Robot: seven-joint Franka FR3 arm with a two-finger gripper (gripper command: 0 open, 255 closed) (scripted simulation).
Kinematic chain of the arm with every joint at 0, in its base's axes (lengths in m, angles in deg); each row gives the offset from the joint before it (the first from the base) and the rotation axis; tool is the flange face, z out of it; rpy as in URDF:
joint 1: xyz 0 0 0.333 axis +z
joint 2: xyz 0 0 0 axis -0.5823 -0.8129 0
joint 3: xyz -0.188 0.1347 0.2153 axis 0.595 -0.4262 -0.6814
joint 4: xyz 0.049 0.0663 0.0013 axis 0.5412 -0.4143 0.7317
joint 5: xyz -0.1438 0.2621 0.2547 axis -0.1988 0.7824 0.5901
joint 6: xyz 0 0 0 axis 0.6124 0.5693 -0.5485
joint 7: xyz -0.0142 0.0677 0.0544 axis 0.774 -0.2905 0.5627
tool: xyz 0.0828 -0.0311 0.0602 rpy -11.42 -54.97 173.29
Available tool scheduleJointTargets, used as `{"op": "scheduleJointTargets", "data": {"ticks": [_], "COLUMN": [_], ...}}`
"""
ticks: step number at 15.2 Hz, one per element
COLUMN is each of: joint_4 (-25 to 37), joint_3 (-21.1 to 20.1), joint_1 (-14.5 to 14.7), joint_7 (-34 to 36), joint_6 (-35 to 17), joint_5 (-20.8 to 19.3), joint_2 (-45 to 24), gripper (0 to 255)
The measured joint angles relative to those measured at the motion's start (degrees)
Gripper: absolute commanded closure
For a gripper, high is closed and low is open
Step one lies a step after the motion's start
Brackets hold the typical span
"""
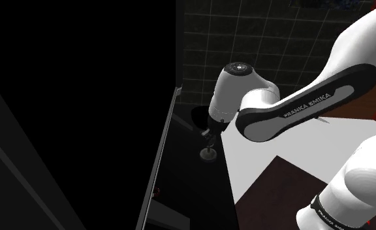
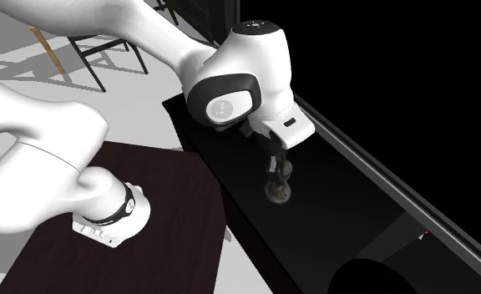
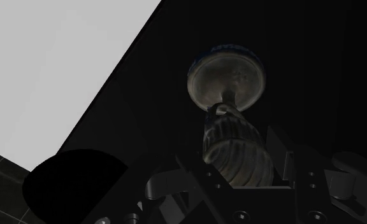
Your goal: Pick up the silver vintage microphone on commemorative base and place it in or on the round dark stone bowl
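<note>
Silver-grey, the microphone is upright mid-frame over the black bench, the pincer clenched on its ribbed head from above, I'd guess to carry it level to the bowl at lower right.

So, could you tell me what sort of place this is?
Probably a kitchen or dining area in a house: a dark tiled wall, a chair, a long black counter.
</note>
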Motion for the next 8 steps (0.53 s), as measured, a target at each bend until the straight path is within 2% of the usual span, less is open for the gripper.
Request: {"op": "scheduleJointTargets", "data": {"ticks": [8], "joint_4": [2.41], "joint_3": [2.61], "joint_1": [2.43], "joint_7": [-4.23], "joint_6": [7.09], "joint_5": [3.86], "joint_2": [5.1], "gripper": [255]}}
